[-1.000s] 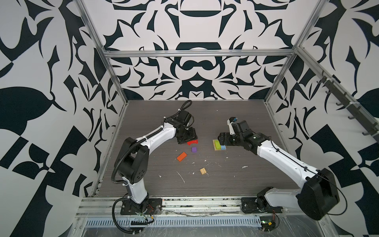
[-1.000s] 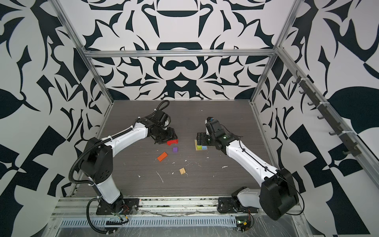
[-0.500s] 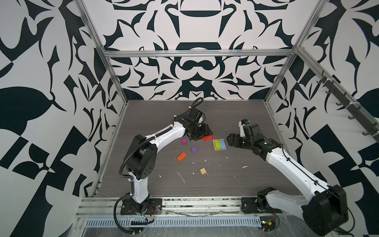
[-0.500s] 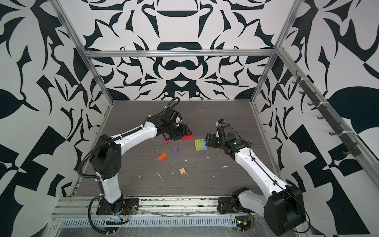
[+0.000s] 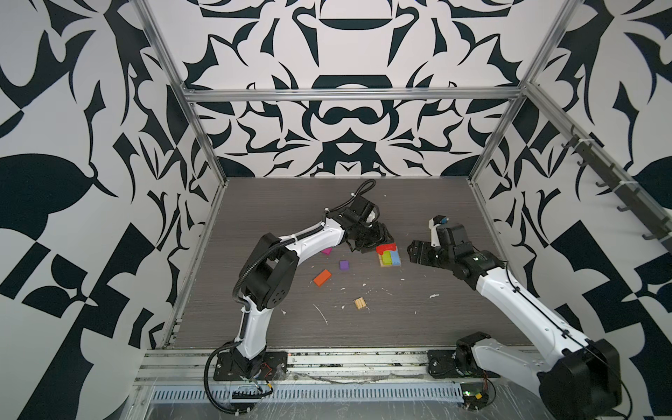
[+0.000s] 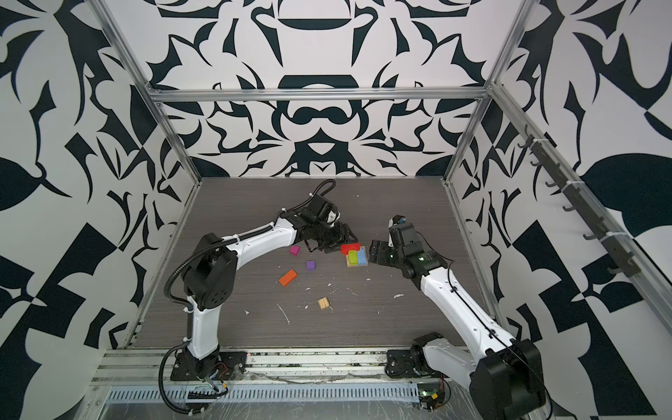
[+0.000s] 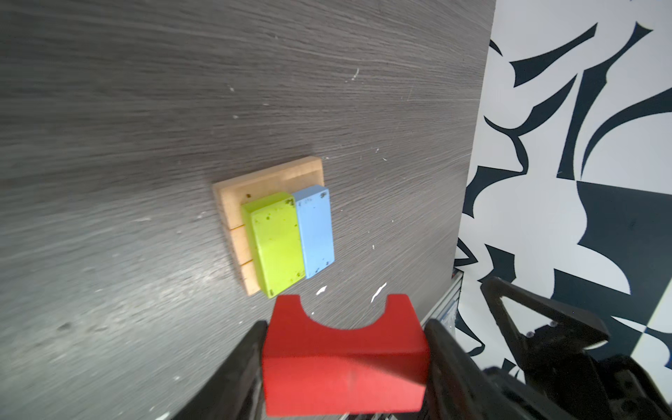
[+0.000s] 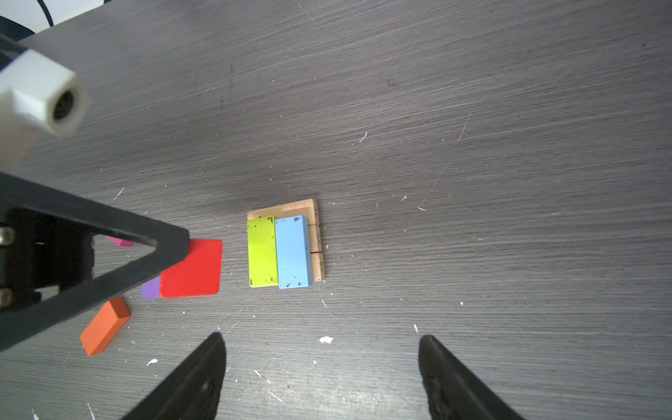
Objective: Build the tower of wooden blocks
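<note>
On tan base (image 7: 269, 178): green block (image 7: 276, 247), blue block (image 7: 314, 232). Left end effector (image 7: 345, 338) grips red block (image 7: 342, 367); right end effector (image 8: 322, 340) spread.

The wood block tower (image 5: 390, 258) stands two layers high. Its tan plank base (image 7: 232, 207) lies flat on the table (image 5: 418, 327), with a lime green block (image 7: 278, 247) and a light blue block (image 7: 314, 232) side by side and touching on top. A red block (image 7: 342, 367) with an arched notch is clamped in the left hand (image 7: 345, 323), seemingly raised just beside the stack. Loose on the table lie an orange block (image 5: 322, 277), a purple cube (image 5: 344, 265), a magenta block (image 5: 326, 251) and, well apart, a ridged tan square (image 5: 360, 303).
</note>
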You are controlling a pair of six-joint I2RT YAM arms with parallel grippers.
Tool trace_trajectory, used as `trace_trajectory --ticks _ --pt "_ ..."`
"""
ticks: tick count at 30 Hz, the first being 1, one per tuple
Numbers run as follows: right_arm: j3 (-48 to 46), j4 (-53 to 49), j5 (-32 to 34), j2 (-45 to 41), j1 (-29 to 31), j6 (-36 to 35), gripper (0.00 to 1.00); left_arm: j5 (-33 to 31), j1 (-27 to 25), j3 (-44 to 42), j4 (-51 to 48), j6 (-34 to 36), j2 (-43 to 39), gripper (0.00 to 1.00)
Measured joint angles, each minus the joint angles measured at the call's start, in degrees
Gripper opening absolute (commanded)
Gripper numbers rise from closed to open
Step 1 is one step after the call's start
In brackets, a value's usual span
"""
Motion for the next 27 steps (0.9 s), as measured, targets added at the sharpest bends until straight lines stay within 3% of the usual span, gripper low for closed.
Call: trace_trajectory --ticks 27 --pt "-0.72 -0.85 -0.28 -0.98 -0.85 -0.98 0.86 -1.79 -1.07 1.62 2.08 -2.97 3.91 0.44"
